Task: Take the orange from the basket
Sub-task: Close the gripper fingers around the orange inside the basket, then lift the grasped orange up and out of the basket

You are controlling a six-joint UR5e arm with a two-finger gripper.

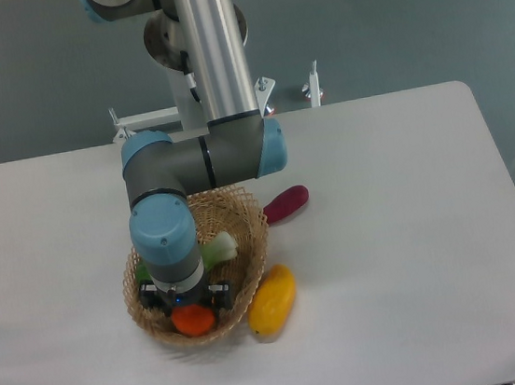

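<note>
The orange (193,320) lies in the near part of the wicker basket (250,238), which stands on the white table. My gripper (189,306) points straight down into the basket, right over the orange. The fingers are visible and open, so they are not closed on the fruit. A leafy green vegetable (218,251) lies in the basket beside the wrist, partly hidden by the arm.
A yellow mango-like fruit (272,300) lies on the table against the basket's right side. A dark red elongated vegetable (285,203) lies behind the basket to the right. The arm's base and mounting brackets (312,87) stand at the table's far edge.
</note>
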